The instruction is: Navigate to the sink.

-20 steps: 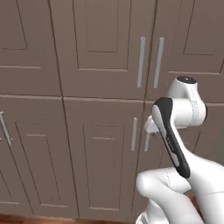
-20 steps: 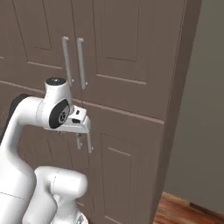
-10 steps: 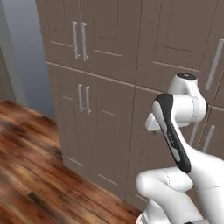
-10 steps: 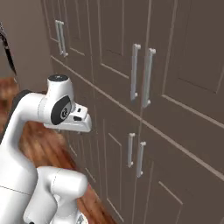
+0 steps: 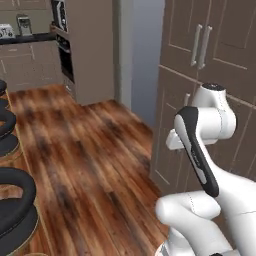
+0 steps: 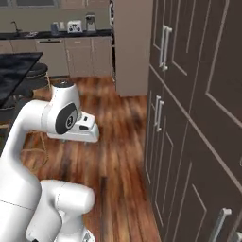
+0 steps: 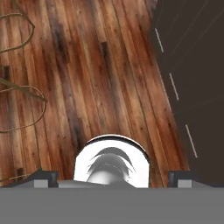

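The arm (image 6: pixel 56 118) is folded in over the base, probably for driving. The hand (image 7: pixel 113 177) points down at the wood floor (image 5: pixel 95 150); its tips sit wide apart, holding nothing. A sink is in sight. The right base view adds a far counter (image 6: pixel 56 34) carrying small appliances; the left adds black stools (image 5: pixel 12 200).

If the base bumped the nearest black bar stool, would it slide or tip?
Likely slides: the stool stands on smooth wood floor. Could tip too: its padded seat looks thick, and the thin wire frame in the hand view seems its base.
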